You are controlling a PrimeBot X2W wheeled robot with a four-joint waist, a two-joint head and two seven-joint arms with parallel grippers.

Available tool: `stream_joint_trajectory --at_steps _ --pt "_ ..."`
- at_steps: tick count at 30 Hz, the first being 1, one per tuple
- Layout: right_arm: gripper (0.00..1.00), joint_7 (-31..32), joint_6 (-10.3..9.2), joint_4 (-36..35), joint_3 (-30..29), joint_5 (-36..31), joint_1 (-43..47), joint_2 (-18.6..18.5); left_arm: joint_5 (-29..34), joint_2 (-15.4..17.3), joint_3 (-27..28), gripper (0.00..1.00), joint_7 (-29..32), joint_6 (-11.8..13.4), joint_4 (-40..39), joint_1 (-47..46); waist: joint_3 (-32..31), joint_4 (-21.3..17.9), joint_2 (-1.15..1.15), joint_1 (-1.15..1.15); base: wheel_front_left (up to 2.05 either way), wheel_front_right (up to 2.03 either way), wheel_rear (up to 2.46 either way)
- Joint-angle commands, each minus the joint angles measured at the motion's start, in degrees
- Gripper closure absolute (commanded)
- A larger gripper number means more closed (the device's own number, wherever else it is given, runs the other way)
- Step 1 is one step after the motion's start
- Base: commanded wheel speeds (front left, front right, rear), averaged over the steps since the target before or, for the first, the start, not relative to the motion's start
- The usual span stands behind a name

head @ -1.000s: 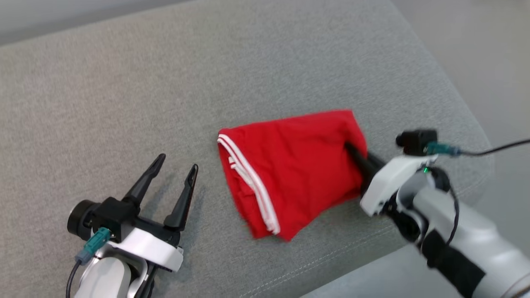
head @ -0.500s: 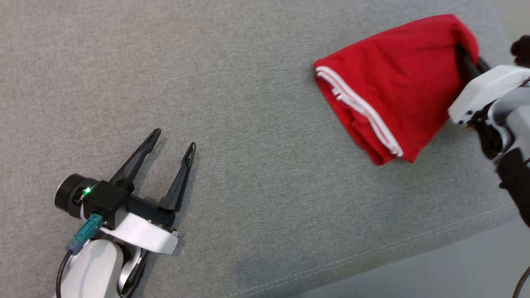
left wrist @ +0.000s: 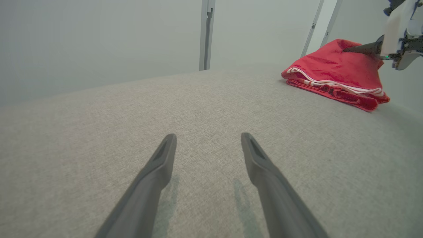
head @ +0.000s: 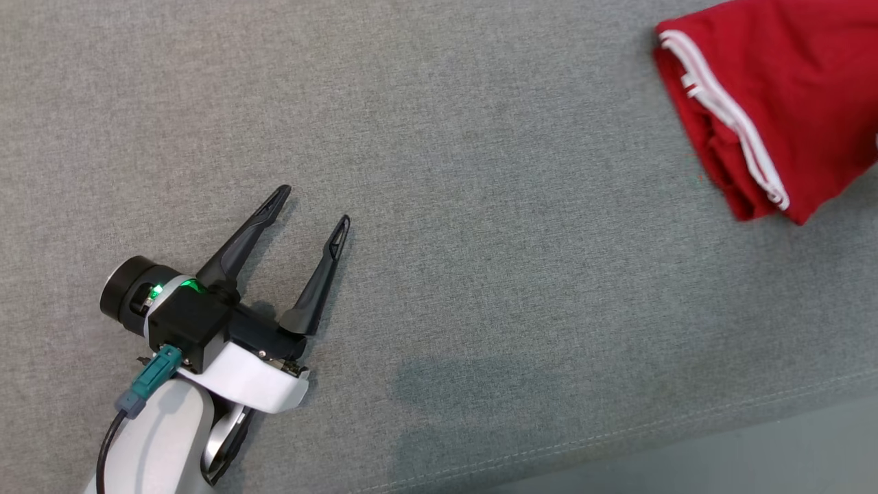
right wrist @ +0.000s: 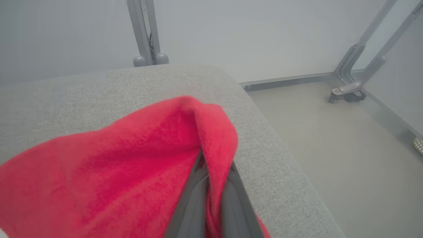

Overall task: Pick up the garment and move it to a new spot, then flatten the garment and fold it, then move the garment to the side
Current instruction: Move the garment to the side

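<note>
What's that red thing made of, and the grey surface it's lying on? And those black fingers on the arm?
The red garment looks like soft matte knit fabric, maybe cotton: it drapes and creases, with white trim. The grey surface looks like woven upholstery cloth: fine weave, stitched seam. The left gripper has fingers that look like matte black plastic, though that's uncertain.

White forearm (head: 161,446), black wrist block (head: 186,324) (green light (head: 157,291) lit), teal cable plug (head: 154,381), left tool (head: 312,206) with long dark fingers (head: 241,240).
</note>
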Motion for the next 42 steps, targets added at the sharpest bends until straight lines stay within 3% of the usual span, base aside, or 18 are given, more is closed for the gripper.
stream_joint_trajectory --at_steps 1,5,9,10,11,21,29,36,42 --pt "1.00 -0.83 -0.02 0.08 -1.05 -0.91 1.61 -2.83 0.39 1.27 1.58 0.00 -0.27 -0.41 -1.76 -1.37 0.34 0.30 0.00 0.00 0.00 0.00 0.00" --pt "1.00 -0.83 -0.02 0.10 -5.82 -3.98 3.70 -5.28 0.33 1.18 1.40 0.00 -0.27 -0.41 -1.78 -1.24 0.48 0.55 0.00 0.00 0.00 0.00 0.00" --pt "1.00 -0.83 -0.02 0.11 -10.18 -8.00 4.76 -5.47 0.35 1.21 1.23 0.00 -0.27 -0.41 -1.83 -1.40 0.47 0.52 0.00 0.00 0.00 0.00 0.00" --pt "0.69 -0.83 -0.02 0.11 -12.63 -10.06 4.67 -5.31 0.38 1.31 1.07 0.00 -0.27 -0.41 -1.89 -1.50 0.56 0.49 0.00 0.00 0.00 0.00 0.00" --pt "0.00 -0.83 -0.02 0.11 -13.94 -11.07 4.63 -5.15 0.40 1.35 0.97 0.00 -0.27 -0.41 -1.89 -1.60 0.60 0.50 0.00 0.00 0.00 0.00 0.00" --pt "0.00 -0.83 -0.02 0.12 -25.22 -22.68 6.08 -5.19 0.34 0.65 0.28 0.00 -0.27 -0.41 -1.64 -1.86 -1.75 1.36 0.00 0.00 0.00 0.00 0.00" --pt "0.00 -0.83 -0.02 -0.04 -33.24 -31.72 7.56 -3.09 -0.11 -0.87 0.22 0.00 -0.27 -0.41 -0.67 -0.63 -6.18 1.56 0.00 0.00 0.00 0.00 0.00" --pt "0.00 -0.83 -0.02 -6.47 -36.40 -37.70 11.33 0.39 -0.56 -2.44 0.50 0.00 -0.27 -0.41 0.56 0.88 -10.48 1.93 0.00 0.00 0.00 0.00 0.00" --pt "0.00 -0.83 -0.02 -14.95 -35.85 -38.80 17.10 3.37 -0.76 -4.30 2.06 0.00 -0.27 -0.41 1.84 2.76 -14.27 2.75 0.00 0.00 0.00 0.00 0.00"
